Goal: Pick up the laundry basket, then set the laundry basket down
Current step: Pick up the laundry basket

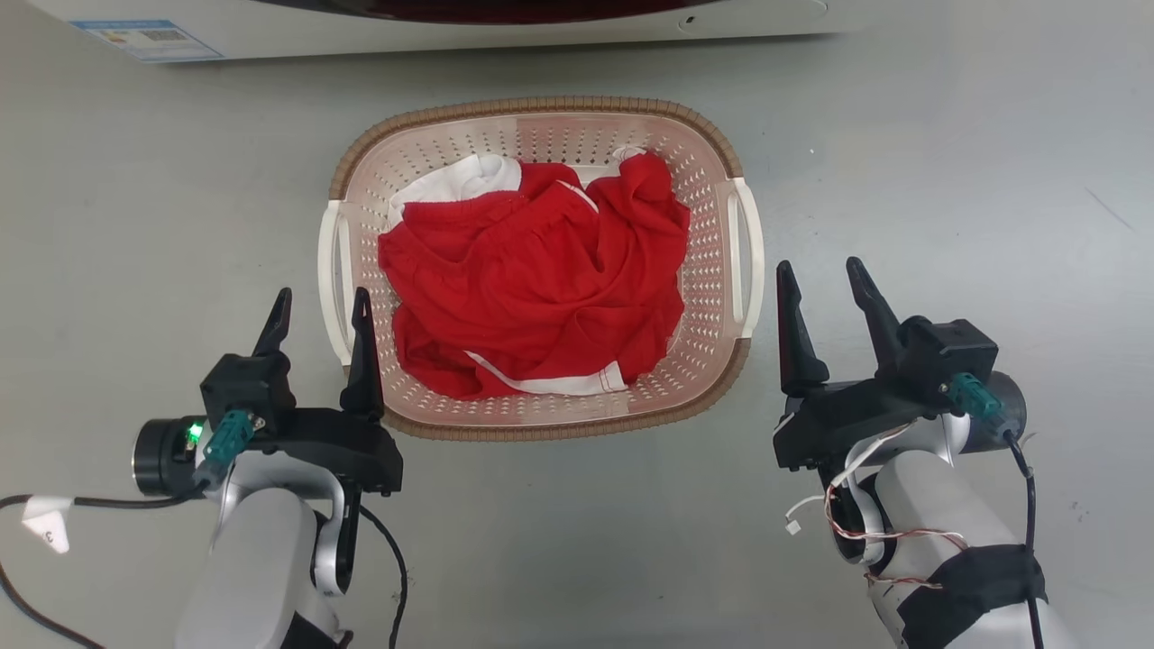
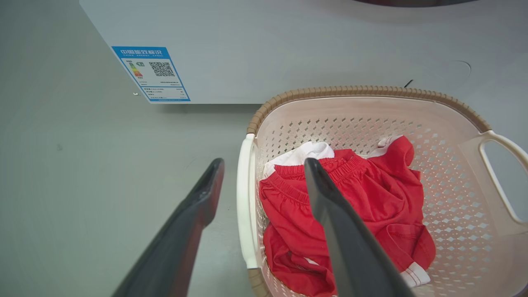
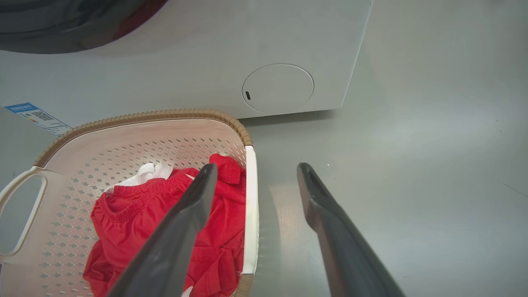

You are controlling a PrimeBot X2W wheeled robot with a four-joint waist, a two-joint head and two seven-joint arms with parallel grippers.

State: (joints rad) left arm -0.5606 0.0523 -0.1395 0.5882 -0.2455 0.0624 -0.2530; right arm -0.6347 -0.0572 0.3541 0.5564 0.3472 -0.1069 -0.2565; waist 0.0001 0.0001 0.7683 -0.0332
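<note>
Pale pink-beige perforated plastic laundry basket with brown woven-look rim (image 1: 541, 104) sits on floor just in front of white washer (image 1: 451, 36), holding crumpled red clothes (image 1: 532, 279). We judge it light, stiff, slightly flexible. Left gripper (image 1: 323, 297) and right gripper (image 1: 817, 266) wait slightly farther from washer, both wide open, empty. We'd grip white side handles (image 1: 332, 279), lifting evenly.

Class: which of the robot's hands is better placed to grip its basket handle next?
Probably left. In the head view the open left hand straddles the left handle of the laundry basket; the right hand, also open, sits outside the right handle.
</note>
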